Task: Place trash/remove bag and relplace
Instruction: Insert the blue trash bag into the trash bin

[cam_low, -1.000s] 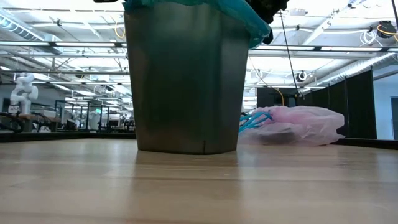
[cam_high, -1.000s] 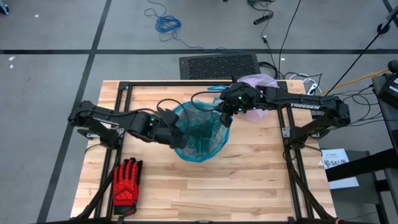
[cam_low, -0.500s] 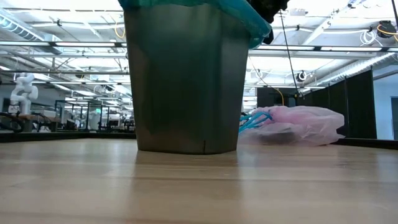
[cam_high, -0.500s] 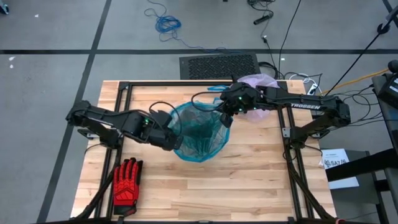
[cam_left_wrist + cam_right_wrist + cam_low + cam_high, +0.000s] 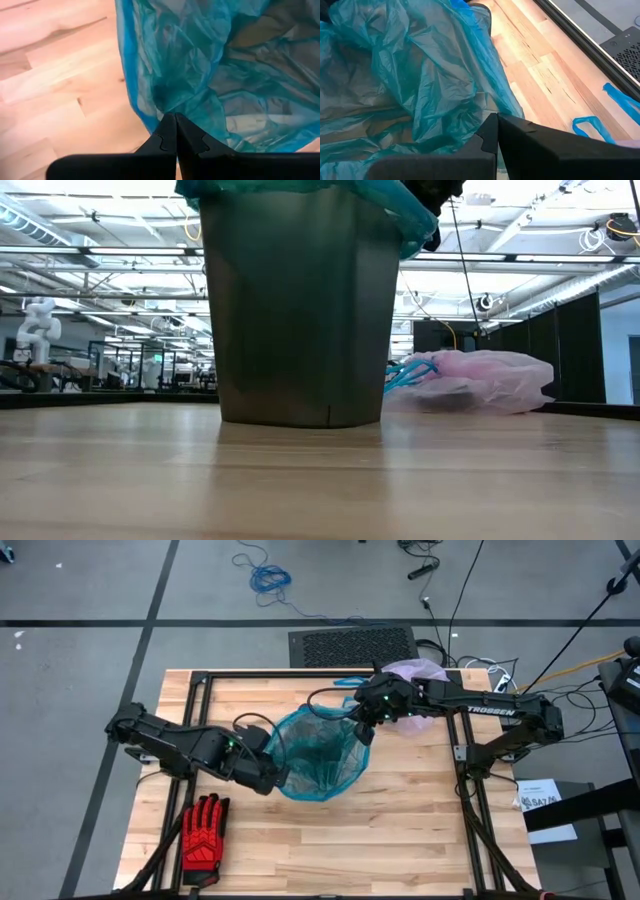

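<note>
The left pincer point(image 5: 272, 778) pinches the teal bag point(image 5: 318, 755) at its eight o'clock edge; the right pincer point(image 5: 363, 730) is clamped on the two o'clock edge. The teal bag lines a dark bin point(image 5: 300, 310). The tied pink bag point(image 5: 470, 380) lies at the worktop's point(image 5: 400, 830) one o'clock corner, a red glove point(image 5: 203, 832) at seven o'clock.

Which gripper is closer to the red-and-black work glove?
Left. The left gripper, shut on the teal plastic bag, sits at the bin's left rim, up and to the right of the red-and-black work glove; the right gripper is across the bin, far side.
</note>
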Controlling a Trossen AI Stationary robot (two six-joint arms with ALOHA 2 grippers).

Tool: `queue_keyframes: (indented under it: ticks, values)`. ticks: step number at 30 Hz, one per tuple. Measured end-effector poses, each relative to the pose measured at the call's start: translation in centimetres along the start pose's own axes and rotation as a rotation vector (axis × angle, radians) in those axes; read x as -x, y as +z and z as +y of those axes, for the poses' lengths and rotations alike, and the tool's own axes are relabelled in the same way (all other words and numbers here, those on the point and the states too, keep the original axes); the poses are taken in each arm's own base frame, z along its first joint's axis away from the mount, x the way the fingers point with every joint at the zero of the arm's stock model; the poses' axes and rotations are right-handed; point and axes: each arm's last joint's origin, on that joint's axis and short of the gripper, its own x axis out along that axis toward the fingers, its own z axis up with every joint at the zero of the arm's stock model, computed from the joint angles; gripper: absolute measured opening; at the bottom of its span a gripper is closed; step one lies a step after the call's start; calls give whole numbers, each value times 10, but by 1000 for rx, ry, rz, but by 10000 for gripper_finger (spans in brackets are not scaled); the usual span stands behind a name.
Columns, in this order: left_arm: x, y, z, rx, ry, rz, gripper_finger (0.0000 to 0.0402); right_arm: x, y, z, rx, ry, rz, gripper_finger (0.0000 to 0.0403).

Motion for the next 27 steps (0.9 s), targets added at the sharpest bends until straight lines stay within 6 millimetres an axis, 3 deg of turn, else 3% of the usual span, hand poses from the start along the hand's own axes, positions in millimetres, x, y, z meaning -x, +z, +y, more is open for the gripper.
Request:
queue_keyframes:
  ticks: [7,12,19,24,27]
  values:
    - [-4,-4,8,-17,82,2,0,-2,-6,-11,-17,-93,53,0]
    - [-14,-8,11,-30,115,-20,0,-15,-25,-24,-49,-125,120,0]
    - [-35,-17,10,-12,120,-52,0,-32,-45,-24,-94,-69,140,0]
    - [-48,-23,11,-11,116,-72,0,-33,-46,-24,-105,-71,141,0]
    - [-41,-23,14,-15,125,-70,0,-24,-45,-24,-116,-69,119,0]
